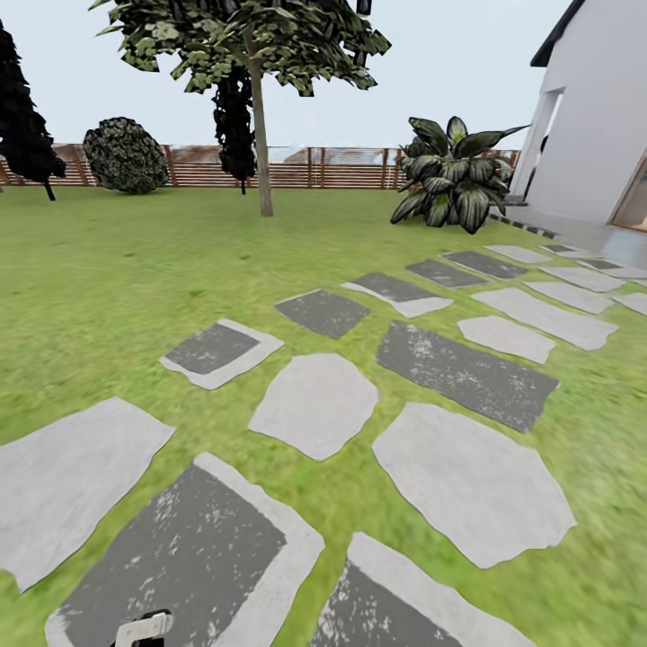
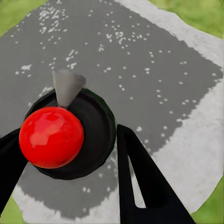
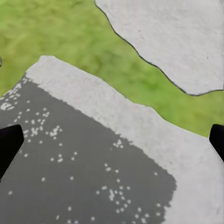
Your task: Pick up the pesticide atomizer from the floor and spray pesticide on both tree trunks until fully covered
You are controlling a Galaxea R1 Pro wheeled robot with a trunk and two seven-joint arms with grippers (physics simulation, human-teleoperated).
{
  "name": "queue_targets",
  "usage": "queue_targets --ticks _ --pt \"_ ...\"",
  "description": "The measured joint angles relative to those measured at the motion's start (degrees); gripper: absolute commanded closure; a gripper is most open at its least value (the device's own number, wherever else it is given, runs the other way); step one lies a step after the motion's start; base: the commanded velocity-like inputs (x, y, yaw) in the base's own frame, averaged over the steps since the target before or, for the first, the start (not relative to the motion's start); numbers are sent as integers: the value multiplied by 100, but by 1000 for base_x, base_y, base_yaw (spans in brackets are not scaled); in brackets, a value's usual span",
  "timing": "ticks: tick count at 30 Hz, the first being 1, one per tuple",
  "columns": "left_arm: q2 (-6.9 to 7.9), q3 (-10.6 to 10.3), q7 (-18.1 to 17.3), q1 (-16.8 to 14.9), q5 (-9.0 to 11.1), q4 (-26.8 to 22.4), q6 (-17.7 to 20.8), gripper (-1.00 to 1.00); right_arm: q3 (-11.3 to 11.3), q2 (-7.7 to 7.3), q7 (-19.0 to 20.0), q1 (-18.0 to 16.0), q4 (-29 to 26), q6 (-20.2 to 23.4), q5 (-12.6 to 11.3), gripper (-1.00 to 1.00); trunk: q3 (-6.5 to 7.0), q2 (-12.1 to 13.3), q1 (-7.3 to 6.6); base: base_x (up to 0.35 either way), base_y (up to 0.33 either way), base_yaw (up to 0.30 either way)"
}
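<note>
Atomizer (image 2: 65, 135) held between left fingers (image 2: 140, 182); right fingers (image 3: 9, 144) wide, empty. Next: approach the tree (image 1: 261, 135), aim at the trunk.

1. I see the garden lawn (image 1: 108, 270) as green grass running back to a brown slatted fence (image 1: 341, 168)
2. Grey stepping stones (image 1: 314, 403) lie flat in the grass, some pale, some dark with white speckles, strips of grass between them
3. They trail from the near edge of my head view toward the white house (image 1: 598, 117) at the right
4. Rooted in the lawn: a bare-trunked tree (image 1: 261, 135), a round bush (image 1: 126, 155) by the fence, a broad-leaved plant (image 1: 454, 175) near the house
5. Under my left wrist camera sits a dark speckled stone (image 2: 140, 60) with a pale border
</note>
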Motion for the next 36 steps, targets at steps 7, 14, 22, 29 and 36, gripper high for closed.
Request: queue_targets --ticks 7,14,22,29,36 --pt "0 0 -5 0 0 0 0 100 0 0 -2 0 0 0 0 -100 0 0 0 340 0 0" --pt "0 0 -4 0 0 0 0 100 -1 0 -5 1 0 0 0 -100 0 0 0 340 0 0" --pt "0 0 -1 0 0 0 0 100 0 0 -6 2 0 0 0 -100 0 0 0 340 0 0" --pt "0 0 0 0 -3 0 0 100 2 0 -5 1 0 0 0 -100 0 0 0 340 0 0" --pt "-6 0 0 0 -4 0 1 100 2 0 0 2 0 0 0 -100 0 0 0 340 0 0"
